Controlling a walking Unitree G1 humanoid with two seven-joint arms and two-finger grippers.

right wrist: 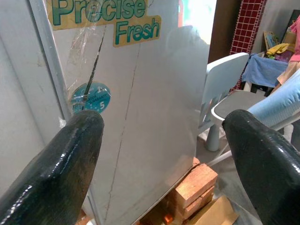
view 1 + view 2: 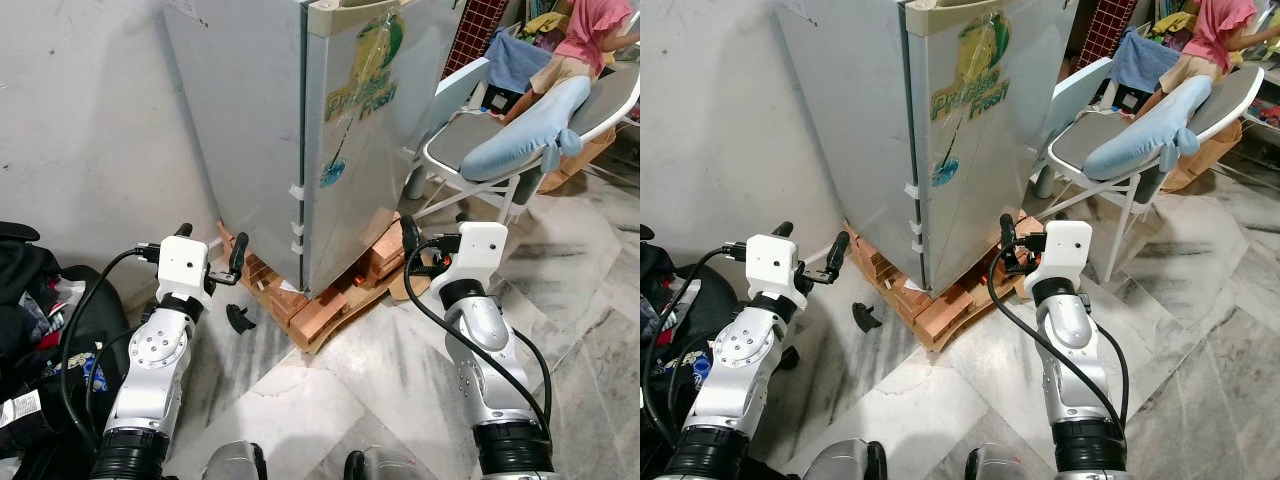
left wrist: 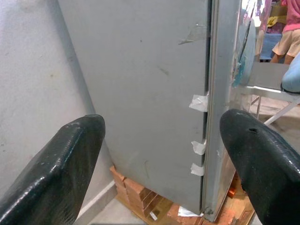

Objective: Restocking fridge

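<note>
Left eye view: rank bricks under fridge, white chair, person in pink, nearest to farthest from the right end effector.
1. Bricks, just left of the right end effector, under the fridge.
2. White chair, beyond, to the right.
3. Person in pink, far right corner.

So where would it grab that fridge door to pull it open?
Probably the door's vertical edge at the near corner of the fridge, where the taped seam runs. No handle shows, so that edge is the only lip. The left pincer, open, faces that corner and could hook in from the robot's left.

Silver fridge (image 2: pixel 300 130), door closed, on bricks (image 2: pixel 310 310)
</note>
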